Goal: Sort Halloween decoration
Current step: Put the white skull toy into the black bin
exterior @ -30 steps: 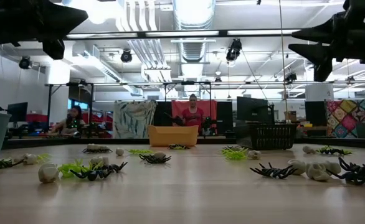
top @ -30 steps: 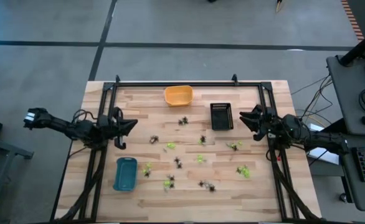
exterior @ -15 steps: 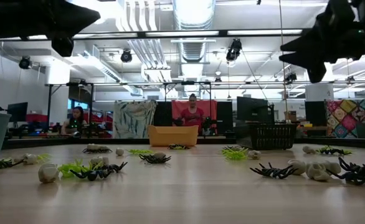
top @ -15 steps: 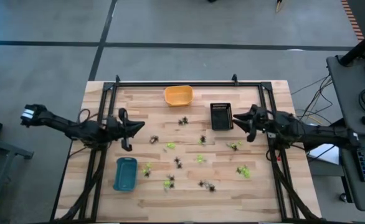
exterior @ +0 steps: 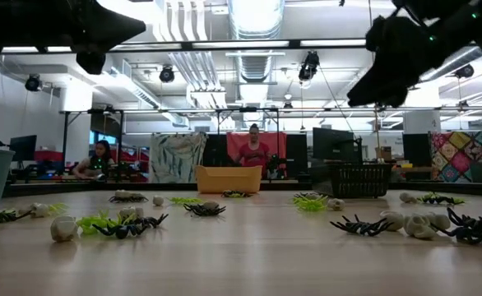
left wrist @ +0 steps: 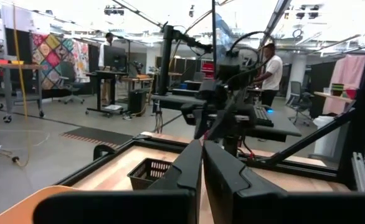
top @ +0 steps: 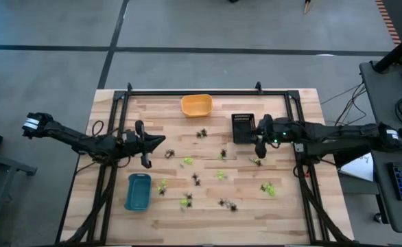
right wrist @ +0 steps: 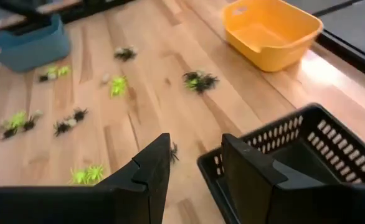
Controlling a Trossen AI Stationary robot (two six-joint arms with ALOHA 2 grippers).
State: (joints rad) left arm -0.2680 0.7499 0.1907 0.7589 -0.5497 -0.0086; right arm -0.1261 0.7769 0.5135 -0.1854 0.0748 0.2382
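Observation:
Small lime-green (top: 187, 161), black spider-like (top: 202, 133) and whitish trinkets lie scattered over the middle of the wooden table. In the low view they rest flat on the boards, such as a black spider (exterior: 358, 224). My left gripper (top: 161, 141) hovers shut above the table's left part, pointing toward the centre, just left of a dark trinket (top: 169, 154). My right gripper (top: 258, 148) hangs open beside the black tray (top: 243, 127), above a green trinket (top: 258, 161). In the right wrist view its fingers (right wrist: 159, 163) frame bare wood and a black spider.
An orange tray (top: 196, 105) sits at the far edge, the black mesh tray right of it, and a blue tray (top: 138, 191) near the left front. A black frame (top: 194, 91) runs round the table. People sit in the room beyond.
My right gripper has moved toward the table's left, past the black tray's near corner, and tipped its fingers downward. My left gripper has crept toward the table's right, nearer the trinkets. No trinket has moved.

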